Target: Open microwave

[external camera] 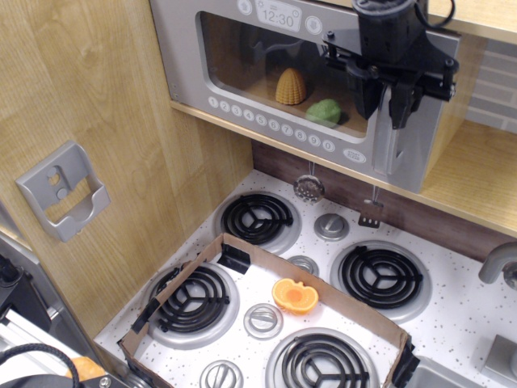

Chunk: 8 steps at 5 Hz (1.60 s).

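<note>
The jaws of the gripper (pixel 389 101) stand close together on either side of the top of the handle (pixel 389 153), apparently pinching it; actual contact cannot be confirmed from this view. This position suits the task: the handle is the only raised part of the door, and a hold near its upper end lets the arm pull outward.

The handle runs vertically along the right side of the microwave (pixel 242 61), so the door likely hinges at the left. The door (pixel 266 69) appears closed, lying flush with the body. Behind its clear window sit a yellow corn (pixel 291 86) and a green item (pixel 324 112). A row of buttons (pixel 266 123) runs below the window and a clock (pixel 278 15) sits above it.

The microwave is mounted on a shelf (pixel 477 182) above the far edge of the table (pixel 460 323). Burners (pixel 380 277) cover the table, and a cardboard tray (pixel 266 263) at the near edge holds an orange piece (pixel 295 296). A grey bracket (pixel 60 190) hangs on the left wall.

Judgement: the grasp step is in hand; the pull has not begun.
</note>
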### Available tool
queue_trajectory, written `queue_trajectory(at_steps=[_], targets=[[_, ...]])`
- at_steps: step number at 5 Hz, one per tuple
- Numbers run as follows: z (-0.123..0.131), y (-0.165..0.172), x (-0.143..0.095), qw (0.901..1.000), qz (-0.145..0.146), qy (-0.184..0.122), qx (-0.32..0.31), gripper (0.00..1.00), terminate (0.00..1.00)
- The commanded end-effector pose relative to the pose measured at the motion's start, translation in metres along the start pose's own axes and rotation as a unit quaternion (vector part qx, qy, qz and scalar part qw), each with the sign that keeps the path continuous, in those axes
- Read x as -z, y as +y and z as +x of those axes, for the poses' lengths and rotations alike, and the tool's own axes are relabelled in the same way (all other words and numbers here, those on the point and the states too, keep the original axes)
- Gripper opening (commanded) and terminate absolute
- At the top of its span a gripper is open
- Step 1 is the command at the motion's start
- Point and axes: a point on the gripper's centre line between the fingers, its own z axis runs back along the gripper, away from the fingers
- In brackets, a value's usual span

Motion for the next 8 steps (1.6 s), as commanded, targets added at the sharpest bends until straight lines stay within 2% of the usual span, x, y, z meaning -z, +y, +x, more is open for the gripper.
queue_trajectory(at_steps=[1, 2, 3, 5, 6, 7, 8], targets=[[-0.012, 0.002, -0.014, 0.9996, 0.008, -0.02, -0.018, 0.0, 0.0], [-0.025, 0.005, -0.015, 0.9993, 0.011, -0.021, -0.029, 0.0, 0.0], [-0.034, 0.009, -0.016, 0.9991, 0.008, -0.021, -0.036, 1.0, 0.0], [-0.031, 0.002, -0.022, 0.9993, 0.009, -0.004, -0.035, 1.0, 0.0], [-0.041, -0.003, -0.028, 0.9985, 0.016, -0.011, -0.051, 1.0, 0.0], [-0.068, -0.013, -0.032, 0.9957, 0.024, -0.027, -0.085, 1.0, 0.0], [-0.09, -0.038, -0.03, 0.9905, 0.032, -0.038, -0.128, 1.0, 0.0]])
